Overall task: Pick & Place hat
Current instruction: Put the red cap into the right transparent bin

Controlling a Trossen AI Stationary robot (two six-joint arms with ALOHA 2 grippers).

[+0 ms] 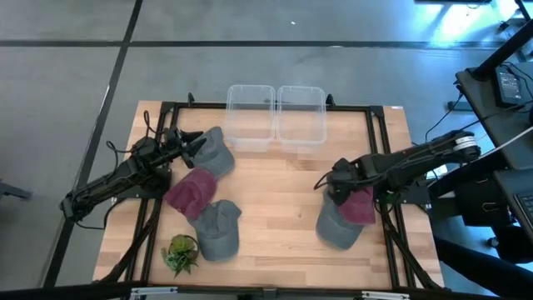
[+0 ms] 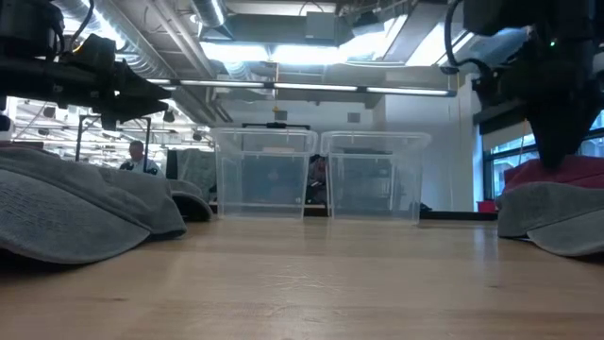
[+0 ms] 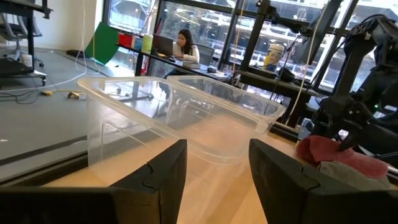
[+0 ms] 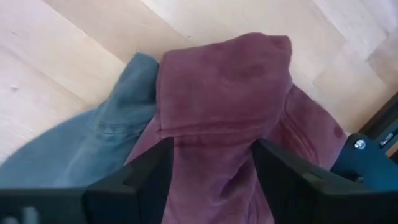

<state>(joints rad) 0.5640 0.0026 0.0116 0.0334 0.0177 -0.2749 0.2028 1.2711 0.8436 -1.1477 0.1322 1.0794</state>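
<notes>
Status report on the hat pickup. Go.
Right gripper open, straddling the red hat atop a grey hat. Left gripper open, empty, facing clear bins. Nothing blocking.

High cam is looking straight down on the whole table [image 1: 275,225], both arms in frame. Low cam is sitting at tabletop level, facing across the wood toward the two clear bins [image 2: 321,175] & the room behind. Left wrist cam is looking fwd past its own fingers [image 3: 163,177] at the same bins [image 3: 186,121], fairly near, w/ the maroon hat [image 3: 339,155] beyond. Right wrist cam is pointing down, very close, maroon hat [image 4: 230,118] just ahead of its fingers [image 4: 140,177]. High & low cams are sharing bins & that hat [image 1: 360,204]
</notes>
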